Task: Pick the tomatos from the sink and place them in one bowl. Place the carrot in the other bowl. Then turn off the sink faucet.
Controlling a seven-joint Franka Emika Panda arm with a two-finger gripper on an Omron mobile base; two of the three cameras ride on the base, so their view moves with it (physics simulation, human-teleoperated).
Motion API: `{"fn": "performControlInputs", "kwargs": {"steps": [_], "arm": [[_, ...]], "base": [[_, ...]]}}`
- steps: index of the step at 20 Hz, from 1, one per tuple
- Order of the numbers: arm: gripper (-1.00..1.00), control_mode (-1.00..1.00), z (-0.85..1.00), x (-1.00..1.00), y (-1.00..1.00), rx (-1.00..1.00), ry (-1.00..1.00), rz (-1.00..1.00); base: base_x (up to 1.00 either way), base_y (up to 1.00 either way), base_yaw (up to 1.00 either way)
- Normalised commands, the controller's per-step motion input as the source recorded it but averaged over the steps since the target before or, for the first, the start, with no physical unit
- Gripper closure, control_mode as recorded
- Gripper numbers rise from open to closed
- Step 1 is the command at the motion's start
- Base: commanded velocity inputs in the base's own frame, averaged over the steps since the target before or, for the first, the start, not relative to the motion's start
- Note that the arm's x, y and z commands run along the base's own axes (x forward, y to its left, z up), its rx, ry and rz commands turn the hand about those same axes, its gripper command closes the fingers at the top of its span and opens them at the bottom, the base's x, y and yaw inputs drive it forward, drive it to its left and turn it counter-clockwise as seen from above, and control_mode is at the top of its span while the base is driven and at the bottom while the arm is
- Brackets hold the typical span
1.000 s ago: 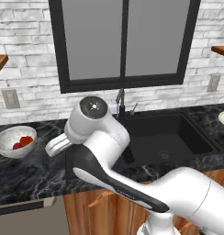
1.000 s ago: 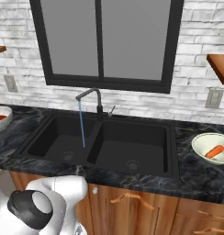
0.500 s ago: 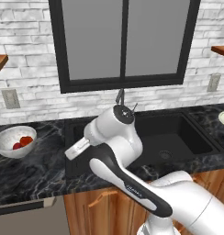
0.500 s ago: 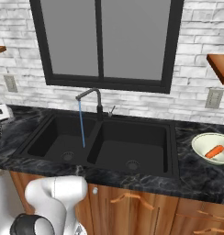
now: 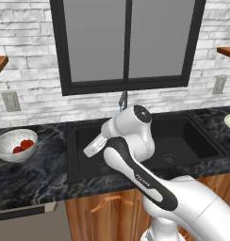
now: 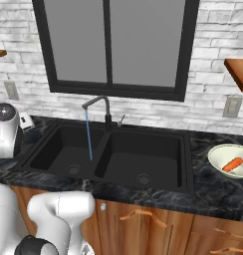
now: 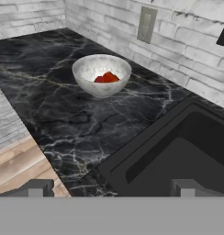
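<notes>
Two small round red tomatoes [image 7: 106, 77] sit inside the mottled grey-white stone-like bowl [image 5: 8, 148] near the worktop's left end by the brick wall. The tapered orange carrot [image 6: 233, 164] lies in the smooth pale cream-greenish bowl [image 6: 218, 158] at the right end. Between them, the black double-basin sink [image 6: 158, 154] takes a thin blue stream from the dark gooseneck faucet [image 6: 99, 103]. The two-finger gripper [image 7: 109, 187] hangs over the sink's left edge — jaws spread wide, holding nothing.

Lying open across the frame's middle: bare dark counter [image 7: 63, 105]. Blocking the upper centre: mottled bowl [image 7: 101, 75]. Dropping away lower right: sink [image 7: 187, 151].
</notes>
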Motion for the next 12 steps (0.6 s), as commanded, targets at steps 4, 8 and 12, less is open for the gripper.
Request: {"fn": "performControlInputs", "kwargs": {"steps": [4, 8, 12], "arm": [[-1.00, -1.00, 0.00, 0.19, -0.79, 0.00, 0.00, -0.01], [-1.00, -1.00, 0.00, 0.11, -0.77, 0.00, 0.00, -0.01], [-1.00, -1.00, -0.03, 0.04, -0.77, 0.00, 0.00, -0.01]], "base": [[0.00, 0.00, 0.00], [0.00, 0.00, 0.00], [0.00, 0.00, 0.00]]}}
